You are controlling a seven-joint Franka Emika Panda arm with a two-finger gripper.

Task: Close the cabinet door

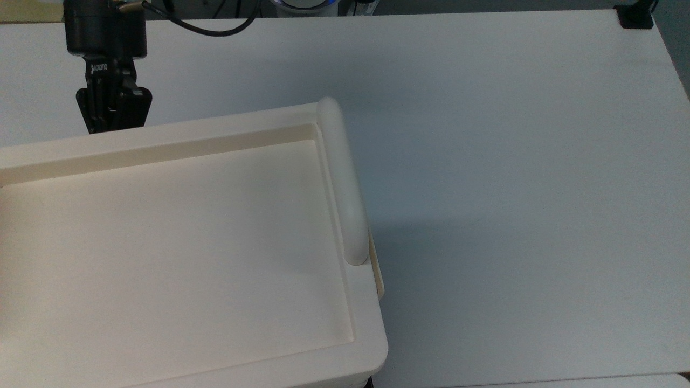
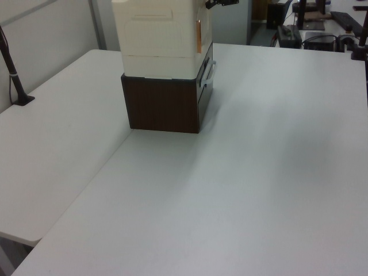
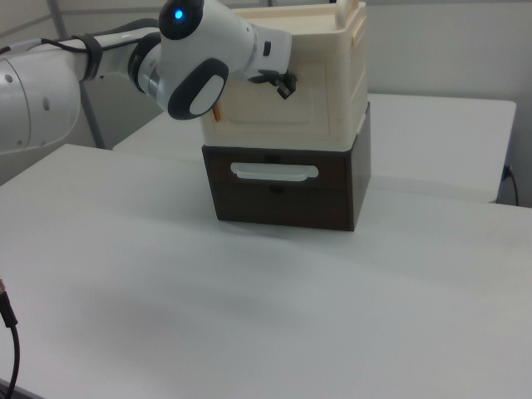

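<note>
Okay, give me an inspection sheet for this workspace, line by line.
Surface: white table, bare around the unit.
Job's things: cabinet door flush against the cream cabinet, which sits on a dark brown drawer box.
Clutter: nothing seen.
Grippers: gripper at the cabinet's door side.
Cables: black cable looping off the arm's wrist.
Surroundings: black post at the table edge; office furniture behind.
</note>
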